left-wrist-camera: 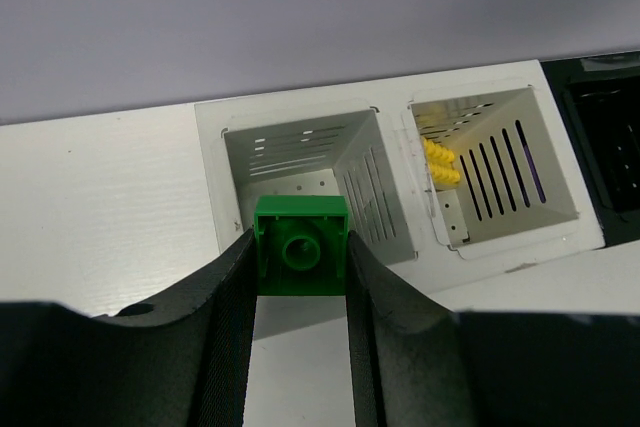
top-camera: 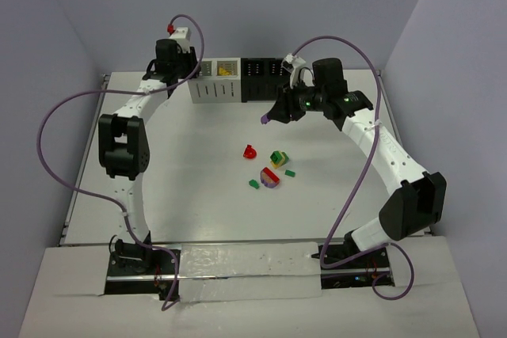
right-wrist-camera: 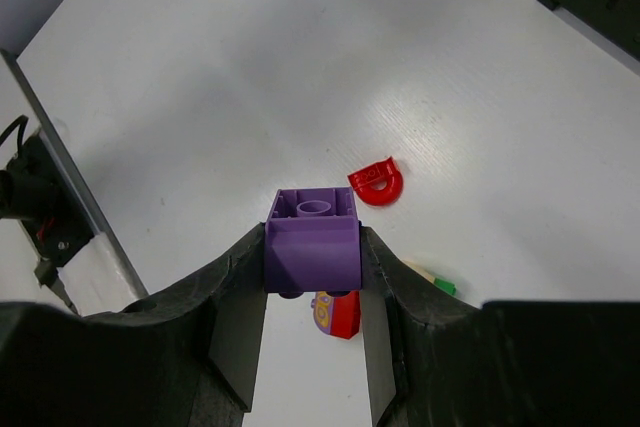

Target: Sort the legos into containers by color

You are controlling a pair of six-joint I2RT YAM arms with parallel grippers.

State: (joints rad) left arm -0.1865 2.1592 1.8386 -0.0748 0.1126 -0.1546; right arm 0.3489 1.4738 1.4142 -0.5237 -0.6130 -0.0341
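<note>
The left claw [left-wrist-camera: 300, 259] is clamped on a green brick [left-wrist-camera: 300, 237], held right by the leftmost white compartment [left-wrist-camera: 290, 147] (yellow legos [left-wrist-camera: 440, 162] lie in the compartment to its right). The right claw [right-wrist-camera: 313, 267] grips a purple brick [right-wrist-camera: 312, 242] above the surface [right-wrist-camera: 250, 67], on the near side of the black bins [top-camera: 265, 69]. Loose legos [top-camera: 269, 168] lie mid-surface.

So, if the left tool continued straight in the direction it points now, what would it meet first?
Probably the white bin's left compartment: the left tool, shut on the green brick, aims into its open mouth. Depth is unclear, so the near rim may come first.
</note>
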